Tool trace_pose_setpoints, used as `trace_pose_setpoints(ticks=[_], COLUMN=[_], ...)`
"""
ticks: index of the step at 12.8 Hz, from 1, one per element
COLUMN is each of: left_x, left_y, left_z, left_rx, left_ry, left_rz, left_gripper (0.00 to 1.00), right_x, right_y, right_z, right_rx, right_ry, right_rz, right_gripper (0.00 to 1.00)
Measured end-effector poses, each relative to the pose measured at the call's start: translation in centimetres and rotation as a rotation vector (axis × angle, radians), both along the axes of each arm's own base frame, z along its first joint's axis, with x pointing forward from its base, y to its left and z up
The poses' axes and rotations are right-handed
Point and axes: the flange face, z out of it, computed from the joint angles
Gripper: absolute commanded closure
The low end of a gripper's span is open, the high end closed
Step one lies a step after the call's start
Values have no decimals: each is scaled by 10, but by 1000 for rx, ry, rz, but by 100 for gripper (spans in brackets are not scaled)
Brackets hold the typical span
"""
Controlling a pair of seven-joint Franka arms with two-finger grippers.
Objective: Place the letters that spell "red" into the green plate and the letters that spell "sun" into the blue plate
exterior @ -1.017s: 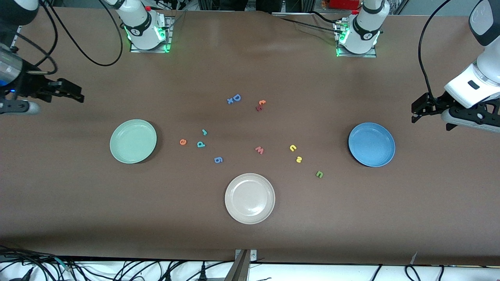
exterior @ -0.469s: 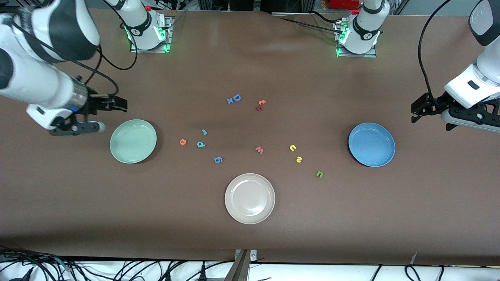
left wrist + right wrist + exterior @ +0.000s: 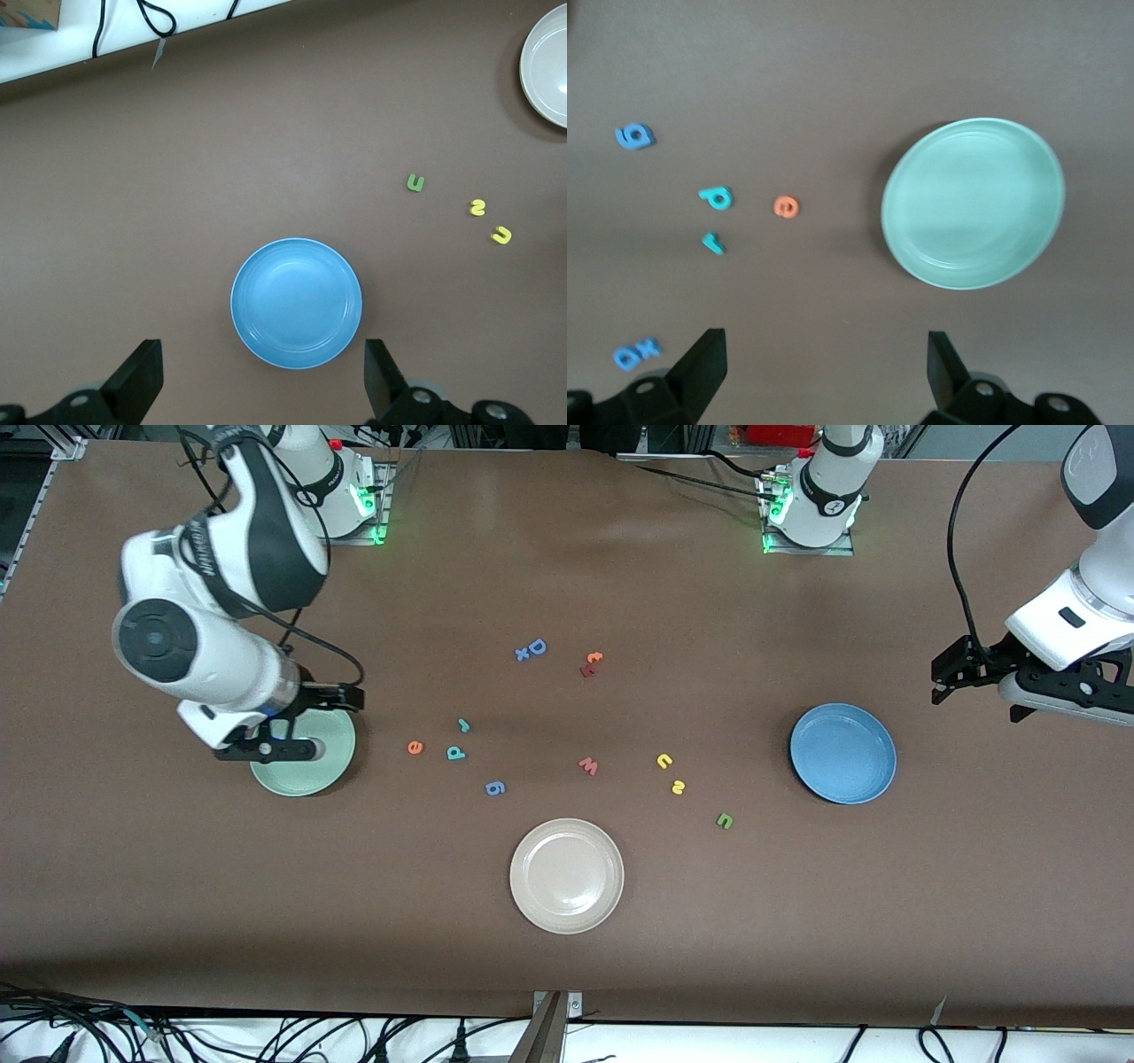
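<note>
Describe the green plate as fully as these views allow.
The green plate is round, pale mint, smooth and plastic-looking, with a raised rim and faint concentric rings inside. It sits flat and upright on the brown table toward the right arm's end, and it holds nothing. The open right gripper is above it, covering part of it in the front view. The nearest letter, the orange e, lies apart from it.

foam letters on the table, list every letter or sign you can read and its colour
"r" teal
"e" orange
"d" teal
"g" blue
"w" pinkish-red
"u" yellow
"s" yellow
"n" dark green
"D" with "x", blue
"t" orange; the red letter touching it is unreadable.
</note>
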Motion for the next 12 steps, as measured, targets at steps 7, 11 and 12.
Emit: trace_pose_setpoints(ticks=[7, 11, 12], left_x=[12, 11, 9], left_y=[-30, -84, -94], left_z=[-24, -71, -86], left_rx=[-8, -11, -12], left_ry=[10, 18, 27], left_rz=[-49, -135, -152], left_gripper=[0, 0, 0], right_x=[-33, -39, -41], right_y=[80, 110, 113], right_z=[-124, -183, -192], right_rx=[-5, 1, -2], right_ry=[-126, -168, -167], right_rz=[-244, -398, -413], right_gripper=[0, 1, 1])
